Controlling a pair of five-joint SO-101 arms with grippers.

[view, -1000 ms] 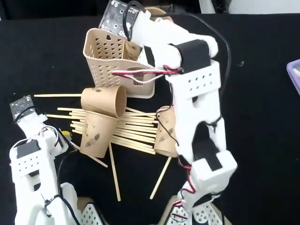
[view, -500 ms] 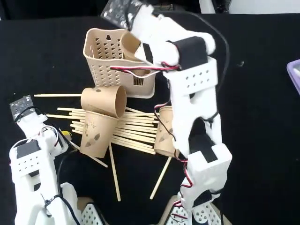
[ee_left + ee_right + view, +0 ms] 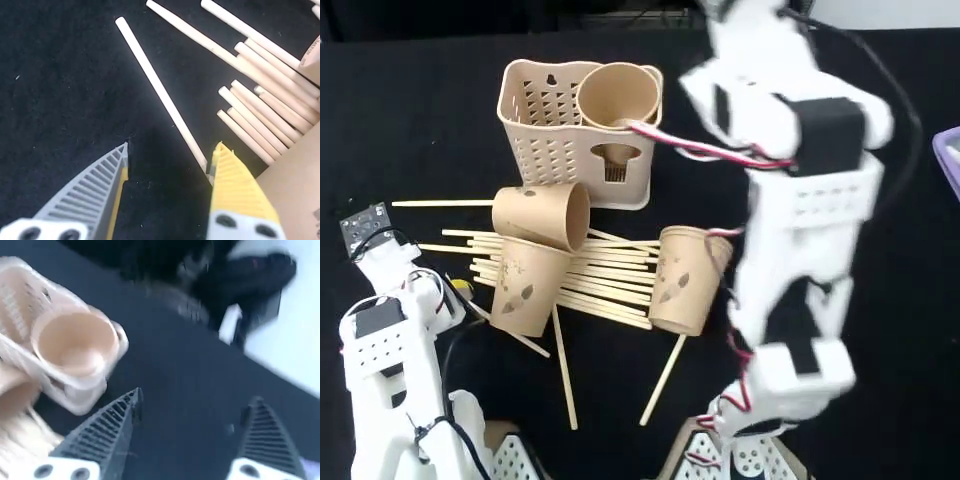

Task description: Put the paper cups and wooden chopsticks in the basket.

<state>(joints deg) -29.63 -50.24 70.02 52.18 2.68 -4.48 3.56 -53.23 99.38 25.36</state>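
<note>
Left jaws: apart and empty, low over the black table [image 3: 60, 75]. One loose chopstick [image 3: 160, 92] runs out ahead between them, its near end just beside the tip of the yellow jaw. The chopstick bundle [image 3: 265, 115] lies ahead on that same jaw's outer side. Right jaws: apart and empty, held above the table. The basket [image 3: 20, 305] lies ahead of them, off to one jaw's outer side and touching neither jaw. A nested cup [image 3: 75, 342] stands mouth-up in the basket end nearer these jaws. High view: a second cup [image 3: 542, 215] and a third cup [image 3: 525, 285] lie on their sides, touching each other, across the bundle. A fourth cup [image 3: 682, 278] lies on the bundle's other end, beside the right arm [image 3: 800, 200].
</note>
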